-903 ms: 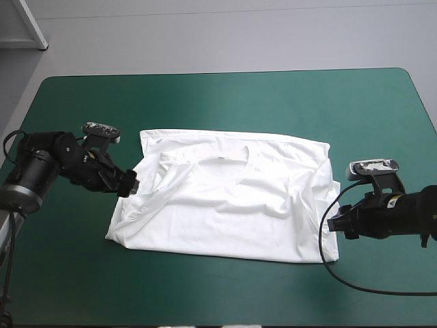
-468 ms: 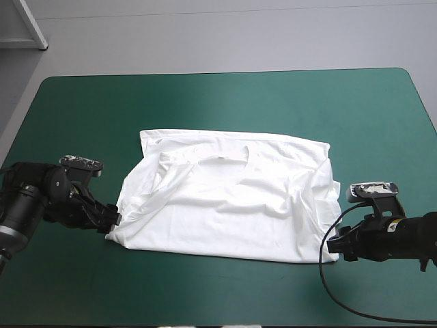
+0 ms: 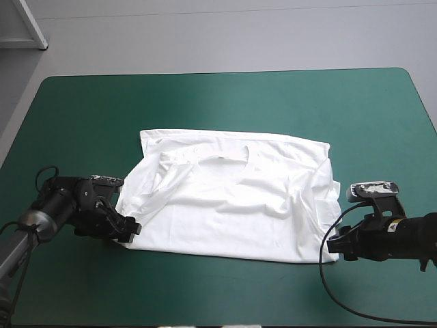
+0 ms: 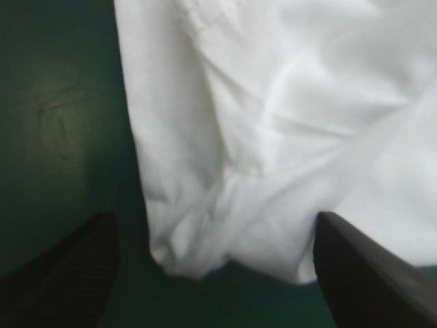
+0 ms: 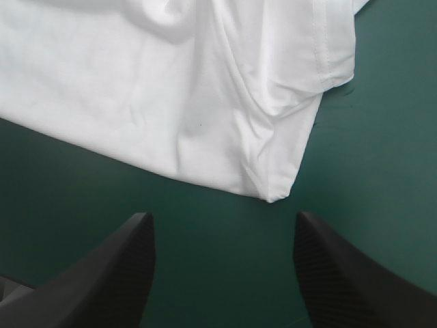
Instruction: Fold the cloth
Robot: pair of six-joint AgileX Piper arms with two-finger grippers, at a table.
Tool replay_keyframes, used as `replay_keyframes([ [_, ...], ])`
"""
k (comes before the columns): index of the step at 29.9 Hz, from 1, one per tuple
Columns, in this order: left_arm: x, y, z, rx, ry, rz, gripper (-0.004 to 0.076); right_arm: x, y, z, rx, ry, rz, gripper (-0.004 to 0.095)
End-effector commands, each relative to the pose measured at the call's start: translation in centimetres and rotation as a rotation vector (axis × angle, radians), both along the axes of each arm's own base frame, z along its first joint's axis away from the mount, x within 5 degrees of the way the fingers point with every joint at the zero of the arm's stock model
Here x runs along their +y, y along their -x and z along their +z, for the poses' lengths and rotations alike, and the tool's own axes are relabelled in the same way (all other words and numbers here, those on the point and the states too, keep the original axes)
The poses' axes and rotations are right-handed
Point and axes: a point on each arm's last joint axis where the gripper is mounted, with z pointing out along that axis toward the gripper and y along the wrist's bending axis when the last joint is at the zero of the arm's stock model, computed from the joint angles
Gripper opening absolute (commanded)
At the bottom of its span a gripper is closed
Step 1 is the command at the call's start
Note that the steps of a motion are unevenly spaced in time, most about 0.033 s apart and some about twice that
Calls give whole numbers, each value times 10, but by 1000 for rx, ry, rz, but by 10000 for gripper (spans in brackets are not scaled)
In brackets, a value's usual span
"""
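the white t-shirt (image 3: 232,198) is spread nearly flat at the middle of the table. its collar is turned toward the far edge, the left sleeve is folded inward over the body, and the right side is rumpled.

compared with just before, the left gripper (image 3: 131,227) has been brought in from beside the shirt's left edge to the near-left corner. in the left wrist view that corner is now seen between the black fingers (image 4: 68,273), which are held wide apart. whether they touch the cloth cannot be told. earlier still, this gripper was placed farther up the left edge.

the right gripper (image 3: 336,244) is found where it was just before, at the near-right corner. it too had been farther up its edge earlier. its fingers (image 5: 116,273) are spread wide. the corner is seen just ahead of the gap, apart from both fingers, lying on the teal-green cover (image 3: 218,102). the shirt's outline is otherwise little changed.

bare cover is left on every side. a broad band runs up to the far edge and a narrower one along the near edge. open strips are left at the left and right, where the two arms are held low.
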Motion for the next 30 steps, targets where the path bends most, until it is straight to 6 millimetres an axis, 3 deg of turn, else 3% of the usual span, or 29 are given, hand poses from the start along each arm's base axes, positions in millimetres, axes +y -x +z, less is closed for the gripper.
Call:
replay_keyframes([
  [1, -4, -13, -7, -11, 13, 12, 543, 2, -1, 9, -47, -24, 3, 563],
  [4, -6, -18, -24, 62, 13, 10, 529, 2, -2, 8, -45, -22, 6, 563],
  [6, -6, -20, -32, 93, 13, 9, 473, 3, -5, 6, -39, -15, 24, 563],
  [14, -6, -19, -37, 112, 7, -25, 19, 22, -30, -12, 28, 9, 90, 563],
  [22, -6, -21, -37, 86, 9, -23, 20, 35, -65, -48, 159, 90, 104, 562],
  [30, -6, -21, -37, 86, 8, -24, 19, 48, -72, -72, 192, 147, 119, 562],
])
